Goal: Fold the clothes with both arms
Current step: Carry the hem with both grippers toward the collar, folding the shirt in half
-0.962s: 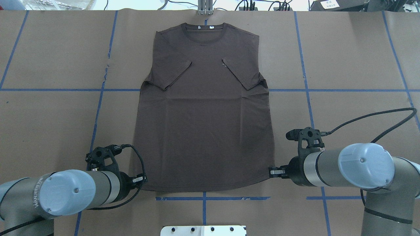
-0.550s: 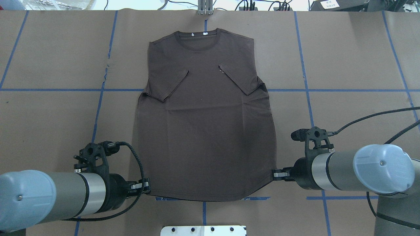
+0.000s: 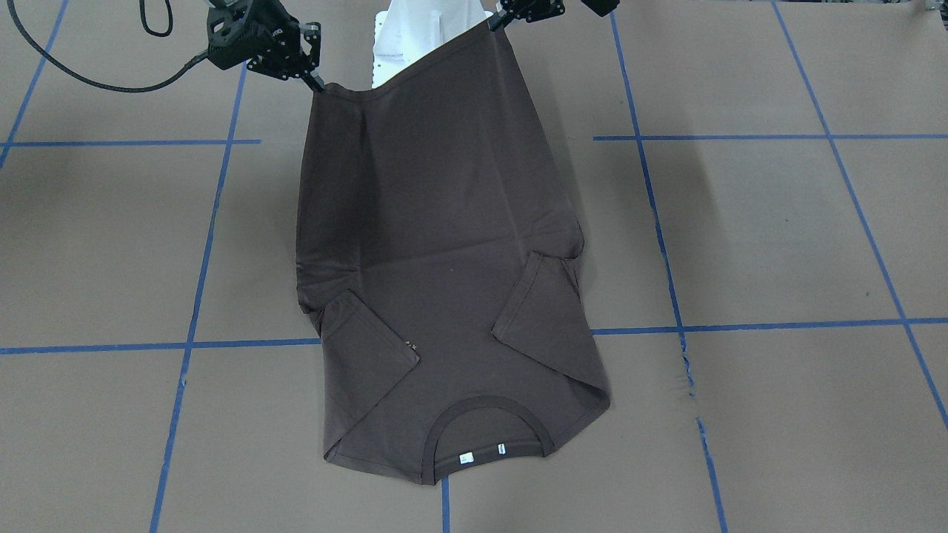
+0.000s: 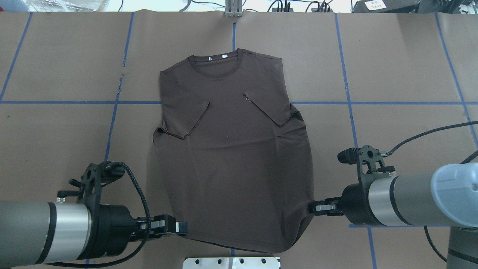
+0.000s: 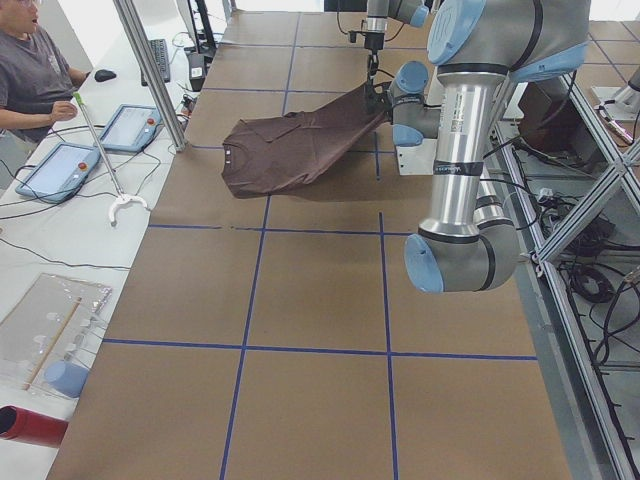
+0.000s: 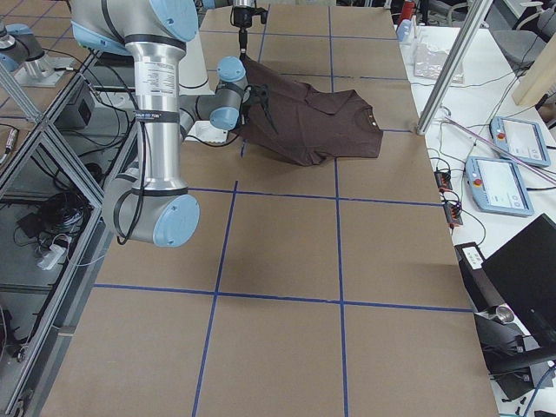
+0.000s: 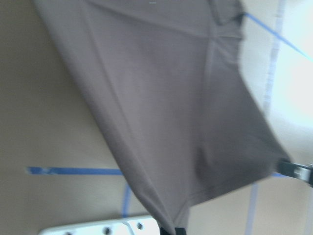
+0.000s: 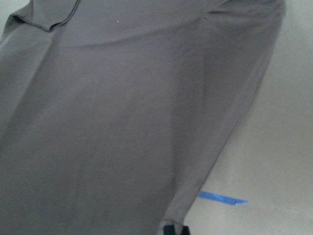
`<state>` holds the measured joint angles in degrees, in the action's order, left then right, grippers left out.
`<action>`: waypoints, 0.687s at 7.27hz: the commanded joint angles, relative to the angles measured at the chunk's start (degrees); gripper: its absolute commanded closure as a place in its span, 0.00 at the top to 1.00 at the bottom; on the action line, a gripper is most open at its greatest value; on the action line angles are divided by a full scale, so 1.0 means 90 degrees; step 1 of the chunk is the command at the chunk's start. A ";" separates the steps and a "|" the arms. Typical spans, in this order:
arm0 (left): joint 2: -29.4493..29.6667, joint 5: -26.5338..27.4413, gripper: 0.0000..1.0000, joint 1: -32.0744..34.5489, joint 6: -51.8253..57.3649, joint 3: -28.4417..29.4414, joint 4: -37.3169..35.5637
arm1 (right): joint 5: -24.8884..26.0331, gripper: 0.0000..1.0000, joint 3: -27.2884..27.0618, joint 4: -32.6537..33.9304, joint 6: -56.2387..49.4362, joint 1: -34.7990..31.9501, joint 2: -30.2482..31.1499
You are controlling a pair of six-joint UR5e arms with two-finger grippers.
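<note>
Across the middle of the overhead frame I see the T-shirt (image 4: 231, 157), collar end resting on the table (image 4: 392, 56), hem end lifted. My left pincer (image 4: 182, 227) is clamped on its lower-left hem corner, my right pincer (image 4: 313, 207) on the lower-right.

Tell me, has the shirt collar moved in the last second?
Yes. In the overhead view the shirt has slid toward the robot: its collar now lies much nearer the crosswise blue tape line.
</note>
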<state>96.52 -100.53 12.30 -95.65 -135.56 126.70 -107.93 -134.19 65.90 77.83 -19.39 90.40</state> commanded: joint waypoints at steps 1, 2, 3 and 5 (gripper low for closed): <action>-0.1078 -0.0741 0.00 0.0107 0.0786 -0.0619 0.0347 | -0.1156 0.00 -0.0674 -0.0008 0.0014 -0.0382 0.0432; -0.1704 -0.0811 0.00 0.0311 0.1383 -0.0728 0.0356 | -0.1635 0.00 -0.0695 -0.0008 0.0014 -0.0704 0.0492; -0.1798 -0.1015 0.00 0.0574 0.1834 -0.0681 0.0337 | -0.1824 0.00 -0.0696 -0.0018 0.0014 -0.0842 0.0483; -0.1508 -0.1066 0.00 0.0596 0.1858 -0.0361 0.0308 | -0.1777 0.00 -0.0395 -0.0018 -0.0053 -0.0902 0.0163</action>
<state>81.63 -109.70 17.25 -79.80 -140.65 129.56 -123.73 -139.51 65.76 77.83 -26.71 93.66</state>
